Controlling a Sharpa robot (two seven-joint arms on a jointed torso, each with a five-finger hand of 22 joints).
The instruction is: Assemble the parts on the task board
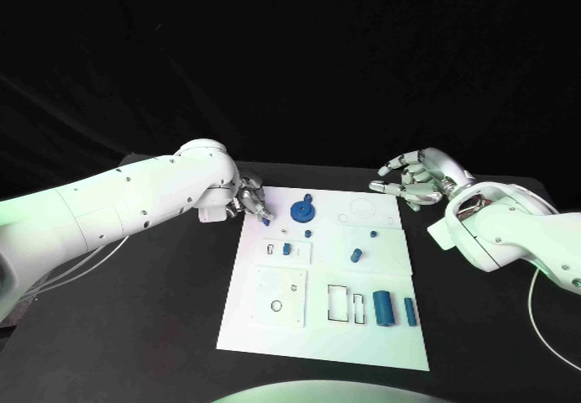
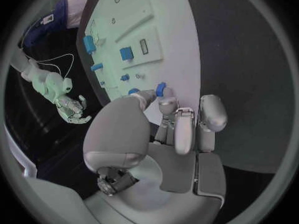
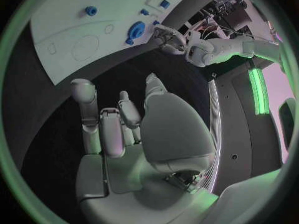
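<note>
The white task board (image 1: 363, 344) lies in the middle of the black table. My left hand (image 1: 251, 201) is at the board's far left corner and pinches a small blue part (image 1: 265, 221) between thumb and fingertip; the left wrist view shows this part (image 2: 161, 88) at the fingertips, just over the board (image 2: 181, 45). A round blue part (image 1: 303, 207) sits just right of it. Small blue pegs (image 1: 356, 254) stand mid-board, and two long blue blocks (image 1: 383, 307) lie near the front right. My right hand (image 1: 418, 180) hovers at the far right corner, fingers apart and empty.
A thin pale cable (image 1: 85, 260) runs over the table under my left arm, and another (image 1: 539, 319) hangs under my right arm. Outlined empty recesses (image 1: 339, 304) lie in the board's front half. Bare black table (image 1: 158, 336) flanks the board.
</note>
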